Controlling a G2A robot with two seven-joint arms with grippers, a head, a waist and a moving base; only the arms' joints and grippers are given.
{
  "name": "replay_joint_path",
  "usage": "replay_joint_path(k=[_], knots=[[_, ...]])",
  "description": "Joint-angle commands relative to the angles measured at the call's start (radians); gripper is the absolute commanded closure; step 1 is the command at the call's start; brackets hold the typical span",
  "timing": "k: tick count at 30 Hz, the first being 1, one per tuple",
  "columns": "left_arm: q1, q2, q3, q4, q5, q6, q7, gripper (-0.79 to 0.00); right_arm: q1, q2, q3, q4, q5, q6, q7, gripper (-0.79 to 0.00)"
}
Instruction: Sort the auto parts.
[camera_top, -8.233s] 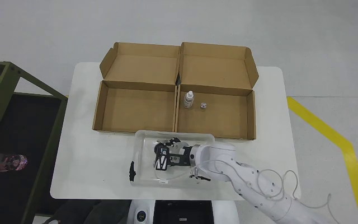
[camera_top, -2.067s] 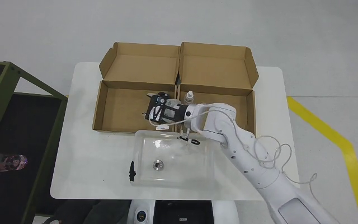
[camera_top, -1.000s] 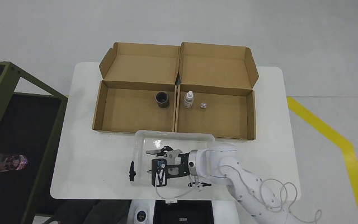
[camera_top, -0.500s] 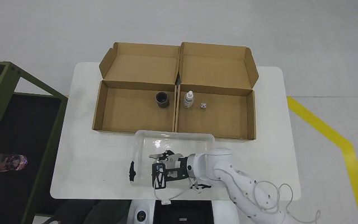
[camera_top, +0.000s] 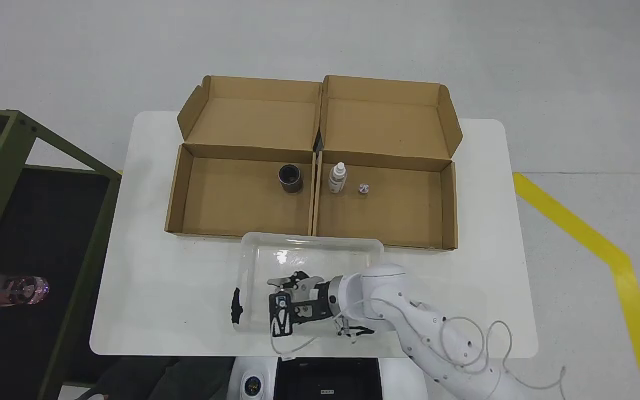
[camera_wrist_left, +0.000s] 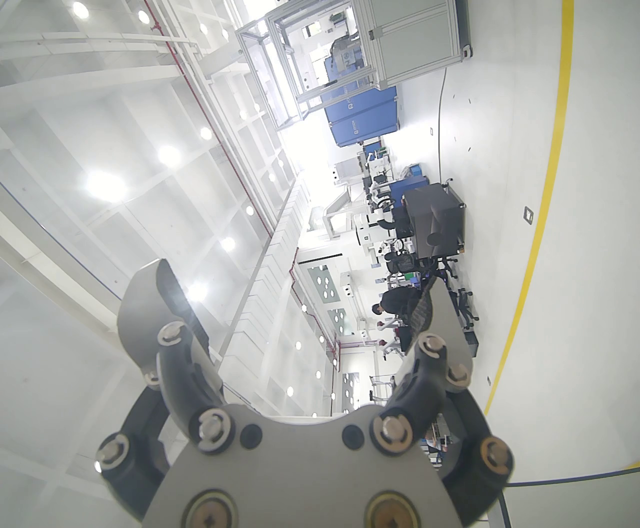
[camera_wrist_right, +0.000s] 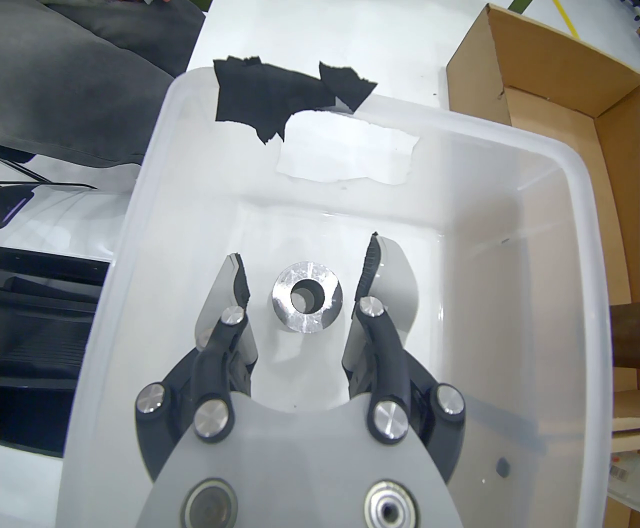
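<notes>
1. White table (camera_top: 150, 250): two boxes and a bin are carried on it.
2. Cardboard boxes, lids folded back, are set side by side on the far half: left box (camera_top: 215, 195), right box (camera_top: 410, 205).
3. Clear plastic bin (camera_top: 310, 238) is placed just in front of the boxes; torn black tape (camera_wrist_right: 280, 100) is stuck to one end wall.
4. Right gripper (camera_wrist_right: 305, 262) is lowered into the bin, fingers held apart, one on either side of the metal ring, with a gap kept on both sides.
5. Left gripper (camera_wrist_left: 295, 290) is pointed up into the room, fingers spread wide, nothing held.
6. Dark cylinder (camera_top: 290, 178) is stood in the left box, near the shared wall.
7. White bottle (camera_top: 338, 178) is stood upright in the right box.
8. Metal ring (camera_wrist_right: 307, 302) is laid on the bin floor, bore upward.
9. Small metal part (camera_top: 364, 187) is set near the bottle.
</notes>
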Motion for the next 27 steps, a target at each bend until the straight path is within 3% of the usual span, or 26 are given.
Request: replay_joint_path(k=[1,18,21,25,27], knots=[[0.000,0.000,0.000,0.000,0.000,0.000,0.000,-0.785,0.009,-0.003,-0.010,0.014,0.000,0.002,0.003,-0.409],[0.000,0.000,0.000,0.000,0.000,0.000,0.000,-0.785,0.069,-0.020,-0.055,0.115,0.010,0.028,0.003,-0.326],[0.000,0.000,0.000,0.000,0.000,0.000,0.000,-0.785,0.076,-0.022,-0.055,0.119,0.015,0.028,0.001,-0.231],[0.000,0.000,0.000,0.000,0.000,0.000,0.000,-0.785,0.081,-0.022,-0.054,0.113,0.026,0.021,-0.001,0.000],[0.000,0.000,0.000,0.000,0.000,0.000,0.000,-0.785,0.082,-0.022,-0.052,0.107,0.035,0.019,-0.002,0.000]])
